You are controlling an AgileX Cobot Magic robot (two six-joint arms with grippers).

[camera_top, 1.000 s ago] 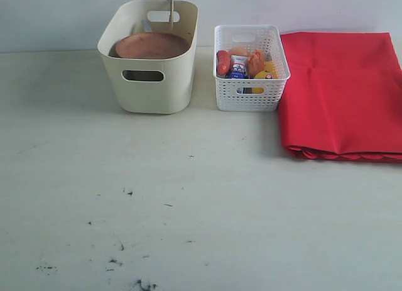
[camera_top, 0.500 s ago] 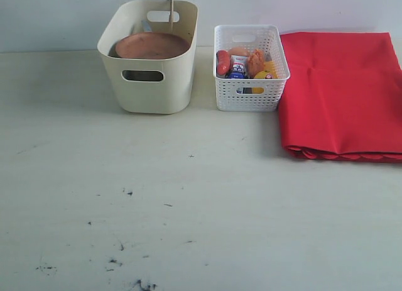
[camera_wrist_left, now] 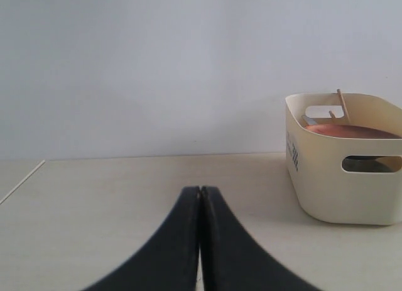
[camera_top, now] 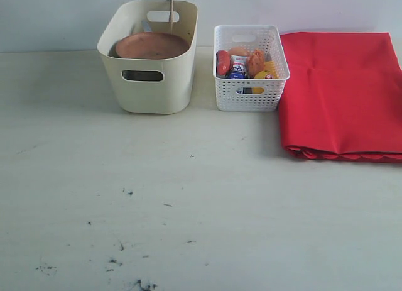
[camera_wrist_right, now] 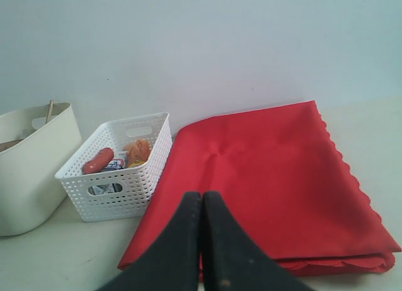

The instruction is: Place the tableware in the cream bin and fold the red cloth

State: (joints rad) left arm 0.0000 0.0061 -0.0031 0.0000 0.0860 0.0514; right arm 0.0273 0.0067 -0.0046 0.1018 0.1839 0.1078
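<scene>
Chopstick (camera_top: 171, 11) near-upright in cream bin (camera_top: 151, 83), tip up; red cloth (camera_top: 342, 93) folded right of bin; left gripper (camera_wrist_left: 200, 190), right gripper (camera_wrist_right: 201, 195) closed, empty.

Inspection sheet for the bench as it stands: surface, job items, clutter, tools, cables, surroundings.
Surface: pale table, with dark scuff marks near the front.
Job's things: cream bin at the back, with the round brown plate inside and a wooden chopstick leaning on its far wall. The red cloth lies folded flat on the right, scalloped edge toward the front. No tableware seen outside the bin.
Clutter: white lattice basket between bin and cloth, holding food items, a sausage among them.
Tools: left tool shut, empty; right tool shut, empty.
Cables: nothing seen.
Surroundings: plain pale wall behind the table.
</scene>
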